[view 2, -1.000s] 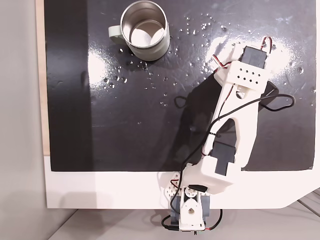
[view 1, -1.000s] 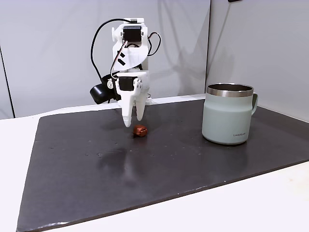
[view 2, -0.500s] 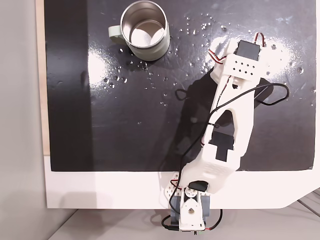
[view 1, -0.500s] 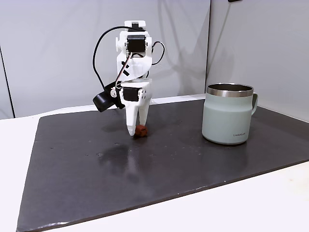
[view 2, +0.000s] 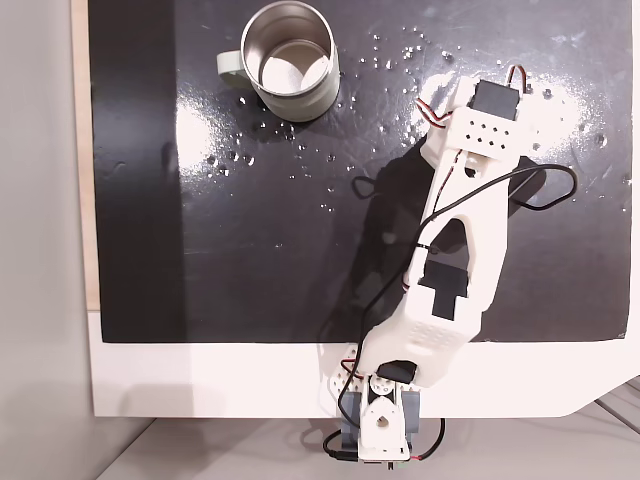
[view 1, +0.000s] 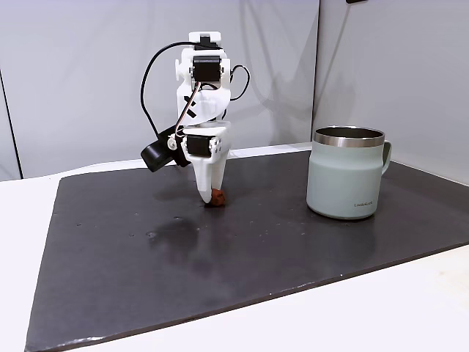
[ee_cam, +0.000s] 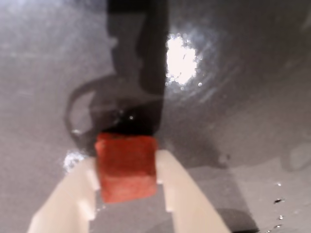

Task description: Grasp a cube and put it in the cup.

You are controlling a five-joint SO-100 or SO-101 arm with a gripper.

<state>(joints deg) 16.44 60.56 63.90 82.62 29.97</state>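
In the wrist view the rust-red cube point(ee_cam: 126, 166) sits between my two pale fingers, which press on its left and right sides; my gripper point(ee_cam: 127, 170) is shut on it. From the side, the gripper point(view 1: 213, 196) points straight down with the cube point(view 1: 218, 196) at its tips, resting on the black mat. The sage-green cup point(view 1: 345, 176) stands upright to the right, well apart from the gripper. Seen from above, the cup point(view 2: 288, 62) is at the top left with a bare steel inside, and the arm point(view 2: 465, 210) covers the cube.
A black mat point(view 1: 146, 257) covers the white table point(view 1: 22, 220), with a grey wall behind. From above, glare and small pale specks mark the mat point(view 2: 250, 250). The arm's base point(view 2: 380, 425) sits at the bottom edge. Cables loop beside the arm.
The gripper came down over the cube, and its fingers have closed in from open to pressing on the cube's sides. The cup has not moved.
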